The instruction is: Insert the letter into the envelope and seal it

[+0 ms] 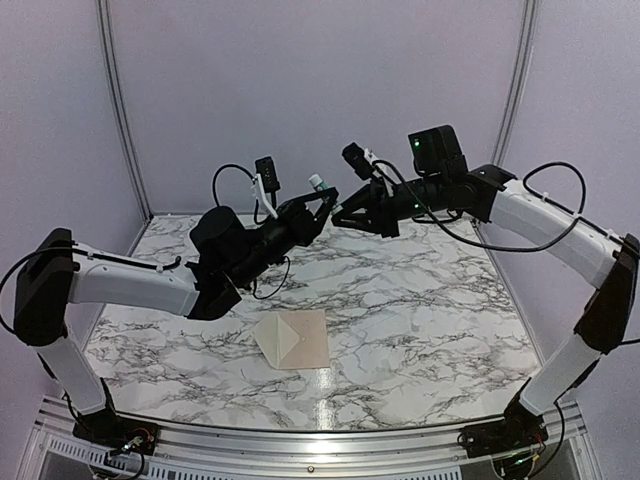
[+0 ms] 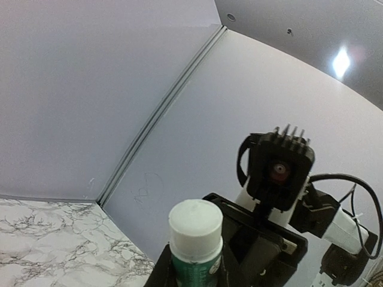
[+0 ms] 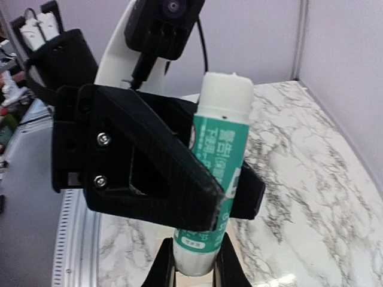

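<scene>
Both arms are raised above the table and meet on a green glue stick [image 1: 316, 183] with a white cap. My left gripper [image 1: 322, 203] is shut across the stick's body, some way below the cap [image 2: 194, 224]. My right gripper [image 3: 197, 272] has its two fingers pressed against the stick's bottom end [image 3: 206, 251], below the left fingers [image 3: 149, 173]. On the marble table lies the envelope [image 1: 277, 340] with its pointed cream flap. The pinkish part on the right is its body. I cannot tell whether the letter is inside. Neither gripper is near the envelope.
The marble tabletop [image 1: 420, 310] is bounded by pale walls at the back and sides and by a metal rail [image 1: 300, 445] at the near edge. The right arm's wrist camera [image 2: 278, 170] faces the left wrist view at close range.
</scene>
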